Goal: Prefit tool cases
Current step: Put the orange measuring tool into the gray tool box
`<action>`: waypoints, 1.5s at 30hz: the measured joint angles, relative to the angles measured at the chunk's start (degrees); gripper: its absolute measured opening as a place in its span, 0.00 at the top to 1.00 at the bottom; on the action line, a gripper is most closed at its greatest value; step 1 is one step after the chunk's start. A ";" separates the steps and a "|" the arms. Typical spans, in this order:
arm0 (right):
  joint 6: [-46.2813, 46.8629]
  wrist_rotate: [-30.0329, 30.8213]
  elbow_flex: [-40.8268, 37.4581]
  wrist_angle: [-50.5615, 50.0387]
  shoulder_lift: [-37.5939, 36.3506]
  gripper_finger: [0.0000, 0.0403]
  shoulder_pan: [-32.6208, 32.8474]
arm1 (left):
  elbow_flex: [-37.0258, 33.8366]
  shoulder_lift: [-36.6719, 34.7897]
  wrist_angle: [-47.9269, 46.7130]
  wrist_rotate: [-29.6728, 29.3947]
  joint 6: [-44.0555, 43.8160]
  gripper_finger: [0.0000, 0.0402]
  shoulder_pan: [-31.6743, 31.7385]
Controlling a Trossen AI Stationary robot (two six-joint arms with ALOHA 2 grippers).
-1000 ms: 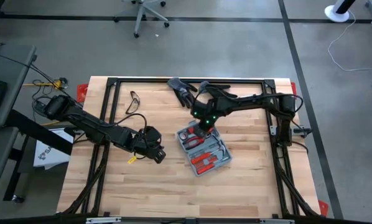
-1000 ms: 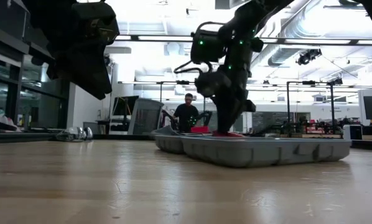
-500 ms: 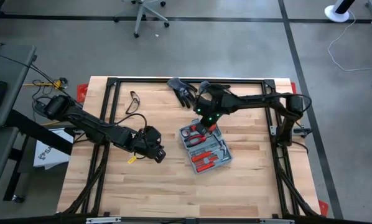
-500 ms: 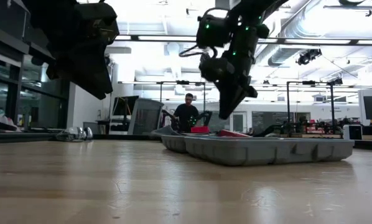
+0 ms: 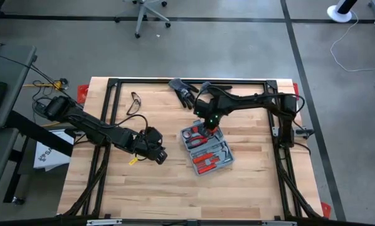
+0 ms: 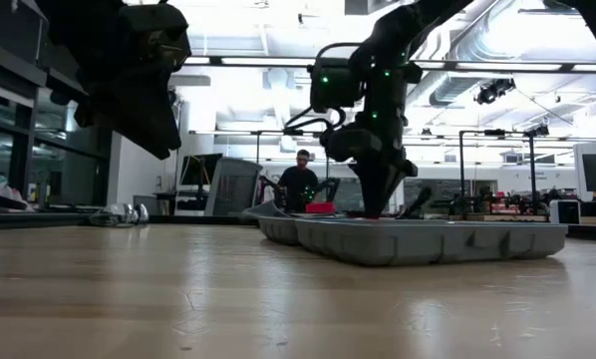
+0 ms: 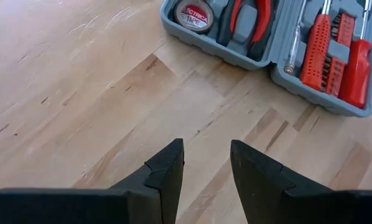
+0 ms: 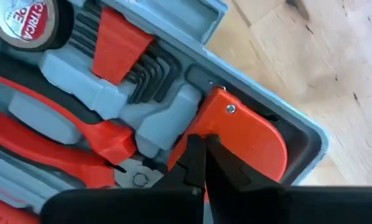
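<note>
The tool case (image 5: 205, 149) lies open on the table's middle, both grey halves flat on the wood, with red-handled tools in the moulded tray (image 7: 279, 43). My right gripper (image 5: 207, 130) points down into the case's far half, shut, its tips at a red tool (image 8: 242, 134) beside the hex keys. In the low view it (image 6: 375, 211) reaches down behind the case's wall (image 6: 418, 241). My left gripper (image 7: 208, 155) hangs open above bare wood, left of the case (image 5: 157, 156), holding nothing. My right gripper has its shut fingertips (image 8: 195, 158) against the near edge of the red tool (image 8: 223, 140) in the case's far half. It comes from above, pointing down. The tool lies in its moulded recess in the tray. The fingers hide the exact spot of contact.
Black gloves (image 5: 183, 91) and a pair of glasses (image 5: 135, 102) lie near the table's far edge. A black frame (image 5: 175, 81) runs round the tabletop. Bare wood lies between my left gripper and the near edge. A person (image 6: 299, 182) sits in the room behind.
My right gripper rose out of the case and tipped, then came back down, nearly upright, into the case's far half; it has stayed shut. The case lies open as before.
</note>
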 joint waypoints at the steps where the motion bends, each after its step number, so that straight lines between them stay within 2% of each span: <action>1: -0.12 0.07 -0.02 -0.07 -0.23 1.00 0.03 | 0.01 0.00 -0.10 0.02 -0.32 0.69 -0.14; 8: 1.18 1.57 -0.46 -0.20 -6.01 1.00 0.04 | 0.00 0.00 -0.25 -0.02 -0.87 0.69 -1.03; 10: 2.31 -0.02 -0.46 2.36 -7.41 1.00 0.04 | 0.02 -0.02 -0.27 -0.10 -0.85 0.69 -1.05; 12: 3.77 -5.63 -0.46 9.87 -8.09 1.00 -0.12 | 0.02 0.00 -0.27 -0.14 -0.87 0.69 -1.03; 15: 8.41 -16.53 -0.39 26.65 -8.65 1.00 -0.63 | 0.02 0.00 -0.04 -0.04 -0.86 0.69 -1.03; 17: 12.04 -20.34 -0.35 36.10 -8.15 1.00 -0.63 | 0.02 0.00 -0.04 0.45 -1.27 0.69 -1.03; 20: 14.48 -23.33 -0.35 42.95 -7.10 1.00 -0.57 | 0.00 0.00 0.08 1.04 -2.27 0.69 -1.44; 25: 16.34 -26.42 -2.21 46.72 -5.33 1.00 0.03 | 0.02 0.00 0.86 0.92 -3.99 0.69 -3.12; 29: 27.14 -28.85 -11.56 66.71 -5.91 1.00 0.02 | 0.02 0.00 0.73 -0.08 -6.06 0.69 -4.56; 31: 32.54 -29.19 -16.83 76.05 -6.42 1.00 -0.20 | 0.02 0.00 0.09 -0.58 -7.05 0.69 -5.04; 34: 36.04 -28.71 -23.40 81.55 -7.36 1.00 -0.66 | 0.02 0.00 -0.35 -0.73 -7.44 0.69 -5.25; 41: 36.28 -26.89 -31.39 82.09 -12.70 1.00 -0.84 | 0.02 0.00 -0.48 -0.64 -6.78 0.69 -4.70; 45: 35.02 -22.29 -32.78 80.47 -18.28 1.00 -1.01 | 0.02 -0.01 -0.46 -0.49 -6.38 0.69 -4.33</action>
